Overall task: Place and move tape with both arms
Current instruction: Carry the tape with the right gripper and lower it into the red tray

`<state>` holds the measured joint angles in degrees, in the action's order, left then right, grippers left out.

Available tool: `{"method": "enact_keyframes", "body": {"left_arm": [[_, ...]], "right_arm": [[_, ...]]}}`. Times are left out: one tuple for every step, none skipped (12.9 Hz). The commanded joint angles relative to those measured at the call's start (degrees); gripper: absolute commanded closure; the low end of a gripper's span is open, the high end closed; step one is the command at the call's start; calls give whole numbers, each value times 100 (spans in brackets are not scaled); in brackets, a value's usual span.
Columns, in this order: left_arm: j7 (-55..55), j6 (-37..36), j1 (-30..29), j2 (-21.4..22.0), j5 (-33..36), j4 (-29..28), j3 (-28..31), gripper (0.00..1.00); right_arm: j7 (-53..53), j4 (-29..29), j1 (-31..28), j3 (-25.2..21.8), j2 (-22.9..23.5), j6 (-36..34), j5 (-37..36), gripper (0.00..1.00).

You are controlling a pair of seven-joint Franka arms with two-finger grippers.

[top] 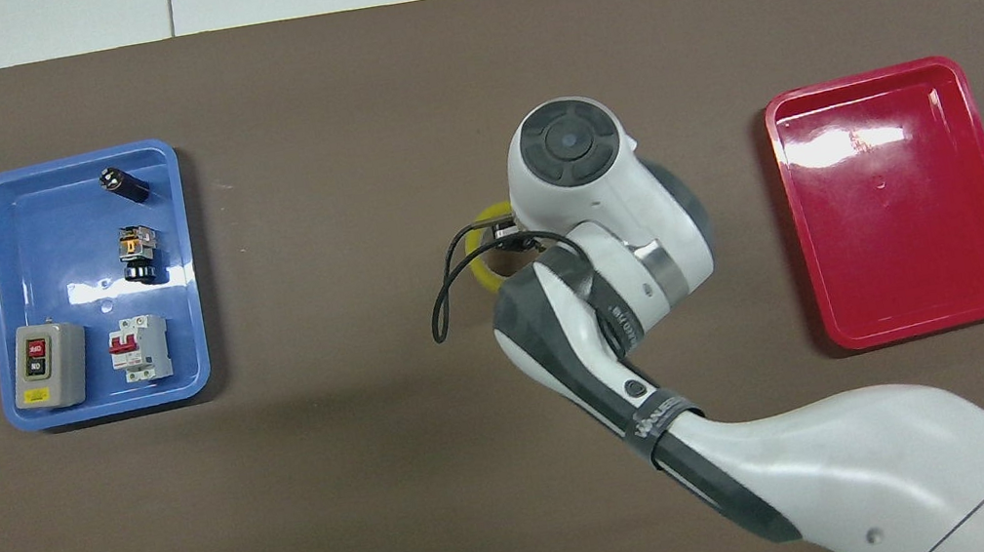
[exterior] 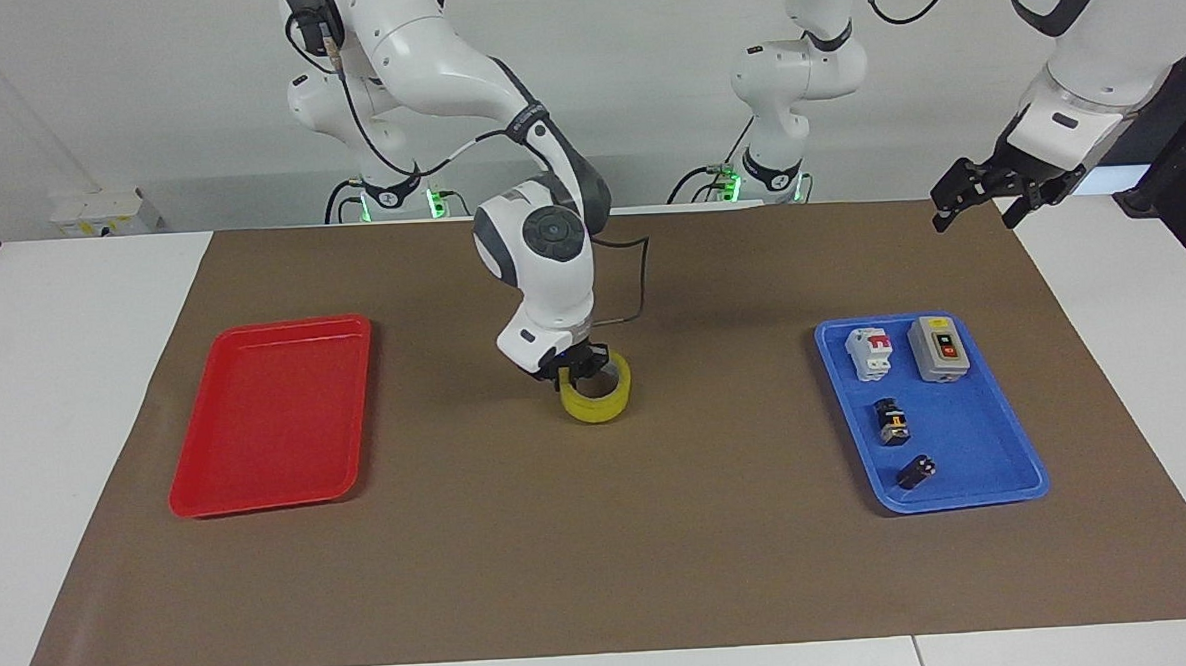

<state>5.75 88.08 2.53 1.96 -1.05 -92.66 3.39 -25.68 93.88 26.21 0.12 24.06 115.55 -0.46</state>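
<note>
Tape (exterior: pixel 596 396) sits near the middle of the brown mat (exterior: pixel 603 573) on my bench (exterior: pixel 55 396), roughly midway between the red tray (exterior: pixel 268 417) toward the right arm's end and the blue tray (exterior: pixel 969 457) toward the left arm's end. From the facing camera I see the right tool (exterior: pixel 576 366) down at the roll, its black fingers on the rim nearest the robots, one seemingly inside the ring and one outside it, clamped on the wall of the roll. The roll looks slightly tilted, its robot-side edge a little raised, though I cannot tell whether it is fully off the mat. From the overhead camera the right arm's wrist covers most of the roll, and only a yellow arc (top: pixel 481 253) shows beside the black cable loop (top: pixel 446 298). The left tool (exterior: pixel 982 194) hangs in the air over the middle of the mat's edge at the left arm's end, well apart from the tape, waiting; its fingers are spread and hold nothing. The blue tray carries a grey switch box (exterior: pixel 938 348), a white breaker with red levers (exterior: pixel 870 352) and two small black parts (exterior: pixel 891 425), all untouched.
</note>
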Motion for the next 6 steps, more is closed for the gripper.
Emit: {"method": "enact_keyframes", "body": {"left_arm": [[93, 113, 11, 129, 61, -76, -14, 0], [93, 113, 11, 138, 61, -85, -14, 0], [58, 104, 11, 138, 70, -94, -14, 0], [-20, 78, 11, 138, 70, -94, -14, 0], [-91, 95, 20, 147, 165, -111, -23, 0], [-126, 104, 28, 147, 245, -111, -32, 0]], "right_arm": [[1795, 50, -1350, 94, -628, -724, 11, 100], [2517, 121, -1781, 85, -804, -953, 11, 100], [3081, 217, -2203, 85, -893, -1051, 11, 100], [3530, 383, -2599, 85, -946, -1009, 11, 100], [3961, 629, -2995, 76, -1008, -834, 11, 100], [4374, 910, -3312, 76, -1087, -458, 2, 100]]}}
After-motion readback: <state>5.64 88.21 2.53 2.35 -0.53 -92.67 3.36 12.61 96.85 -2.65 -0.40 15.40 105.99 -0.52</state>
